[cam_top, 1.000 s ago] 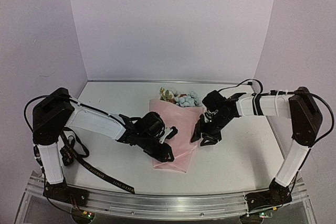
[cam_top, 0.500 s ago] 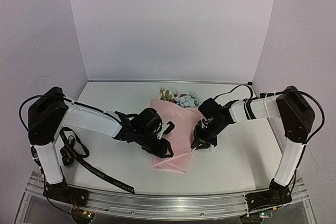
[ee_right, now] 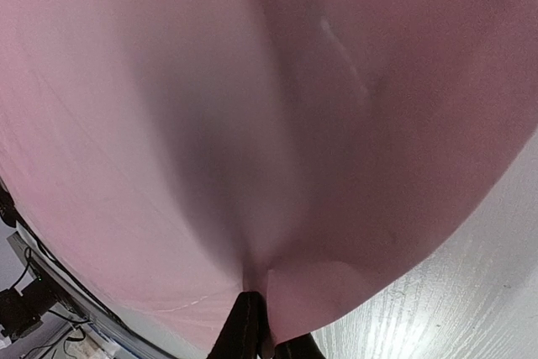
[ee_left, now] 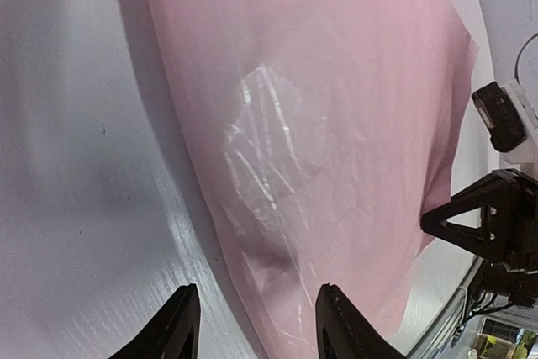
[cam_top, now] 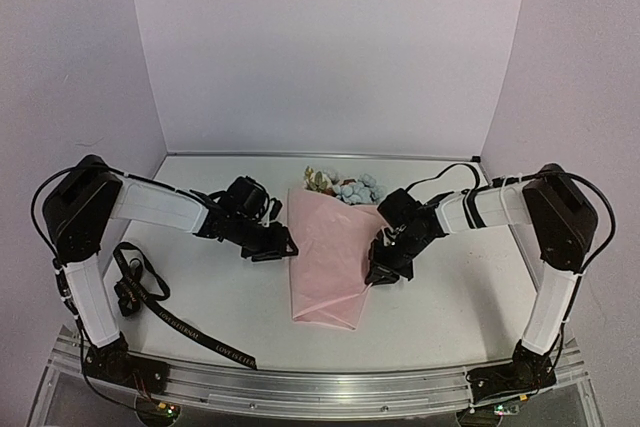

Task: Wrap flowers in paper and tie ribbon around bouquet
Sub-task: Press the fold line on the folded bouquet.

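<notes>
Pink paper [cam_top: 330,247] [ee_left: 336,81] [ee_right: 210,124], right edge: clenched in the right claw [cam_top: 378,275] [ee_right: 255,329]. The jaws are pressed together on a small fold of the sheet, low against the table [cam_top: 450,297].
Right claw, surroundings: in its own wrist view the sheet fills nearly everything. Only a wedge of white tabletop shows at lower right.
Left claw [cam_top: 278,249] [ee_left: 256,329]: released, jaws apart with nothing between them. It is at the paper's left edge, tips over the line where sheet meets table.
Left wrist view: a crinkled glossy patch in the middle of the paper, and the right claw's black fingers beyond the far edge.
Paper, lie: flat on the table between the two claws, wide at the far end and narrowing somewhat to a blunt edge at the near end.
Flowers [cam_top: 348,187]: heads poke out past the paper's far edge. The stems are hidden under the sheet.
Ribbon [cam_top: 185,332]: loose on the near-left of the table by the left arm's base, looped, then trailing toward the front rail. It is apart from the paper and from both claws.
In the way: nothing lies between ribbon and paper.
Change, left: a second ago this claw sat over the lower middle of the sheet. It has pulled back leftward and off the paper, jaws somewhat narrower.
Change, right: it was spread beside the right edge and has since closed on it.
Change, paper: the left part, freed of the claw, shows whole.
</notes>
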`<state>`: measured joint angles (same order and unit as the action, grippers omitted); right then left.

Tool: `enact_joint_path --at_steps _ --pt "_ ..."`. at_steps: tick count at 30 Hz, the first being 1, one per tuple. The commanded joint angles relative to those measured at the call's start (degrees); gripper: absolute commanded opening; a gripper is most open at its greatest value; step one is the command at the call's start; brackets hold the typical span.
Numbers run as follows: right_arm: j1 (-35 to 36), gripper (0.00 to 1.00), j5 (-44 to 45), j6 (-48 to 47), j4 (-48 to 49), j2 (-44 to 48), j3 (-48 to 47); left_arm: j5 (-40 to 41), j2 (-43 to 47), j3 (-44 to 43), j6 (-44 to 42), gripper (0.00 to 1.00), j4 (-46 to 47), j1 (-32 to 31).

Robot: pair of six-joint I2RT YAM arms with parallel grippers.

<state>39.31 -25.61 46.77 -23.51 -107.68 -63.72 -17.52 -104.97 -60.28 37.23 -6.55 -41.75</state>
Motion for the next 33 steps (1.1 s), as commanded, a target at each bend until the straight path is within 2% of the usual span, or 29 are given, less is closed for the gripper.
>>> enact_joint_path --at_steps 1,4,12,18,27,29,33 --pt "0.24 0.06 -0.34 -0.83 0.22 -1.3 -0.23 -4.16 -4.45 -3.52 2.51 0.47 4.02 0.53" --pt "0.22 0.05 -0.23 -0.98 0.22 -1.43 -0.16 -5.28 -6.22 -3.57 4.14 0.43 5.92 0.53" --pt "0.3 0.04 -0.82 -1.34 -0.36 -1.92 0.05 -5.39 -5.56 -0.16 9.52 0.15 7.75 0.29" --pt "1.75 0.03 -0.9 -1.14 -0.49 -0.75 2.25 -4.09 -2.79 3.43 10.73 0.04 4.62 -1.57" --pt "5.54 0.03 1.39 -0.77 -0.06 3.81 7.74 -0.01 4.55 10.08 13.61 0.04 1.11 -5.13" --pt "5.99 0.03 1.47 -0.46 -0.05 4.38 8.05 0.79 5.69 11.15 13.83 0.08 1.04 -5.41" --pt "6.42 0.03 1.4 -0.09 -0.01 4.89 7.83 3.08 7.92 11.37 13.32 0.27 -0.9 -5.51"
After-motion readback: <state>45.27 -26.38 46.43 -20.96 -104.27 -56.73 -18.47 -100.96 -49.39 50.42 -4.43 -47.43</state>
